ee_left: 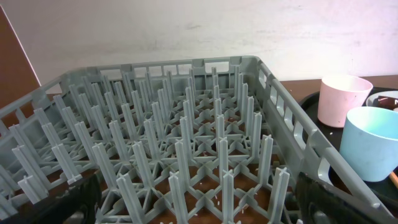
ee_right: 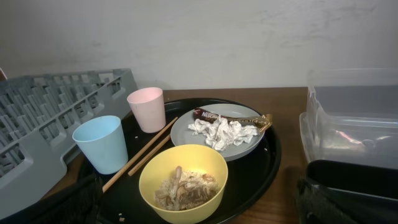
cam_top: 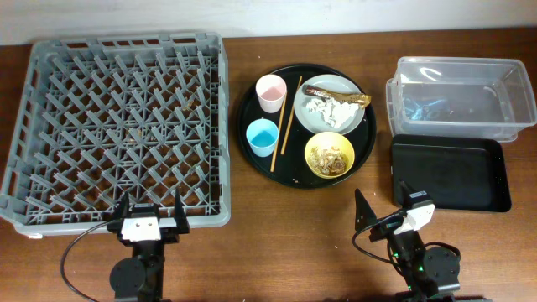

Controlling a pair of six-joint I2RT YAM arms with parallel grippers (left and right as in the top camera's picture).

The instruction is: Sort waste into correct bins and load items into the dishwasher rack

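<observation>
The grey dishwasher rack [cam_top: 117, 126] fills the left of the table and holds nothing. On the round black tray [cam_top: 252, 159] stand a pink cup [cam_top: 270, 92], a light-blue cup [cam_top: 262, 137], wooden chopsticks [cam_top: 287, 117], a yellow bowl [cam_top: 330, 155] of beige food scraps [ee_right: 186, 186], and a grey-green plate [cam_top: 357, 117] with crumpled white tissue [cam_top: 327, 107] and a brown-gold wrapper [cam_top: 344, 96]. The clear tub [cam_top: 457, 96] and flat black tray [cam_top: 453, 172] sit at the right. My left gripper [cam_top: 149, 214] is open at the rack's near edge. My right gripper [cam_top: 388, 210] is open below the bowl.
The rack's near rim [ee_left: 311, 149] lies beneath my left gripper. The round tray's rim [ee_right: 273, 162] and the flat black tray's corner [ee_right: 348, 177] lie close ahead of my right gripper. Bare wooden table [cam_top: 285, 243] runs along the front.
</observation>
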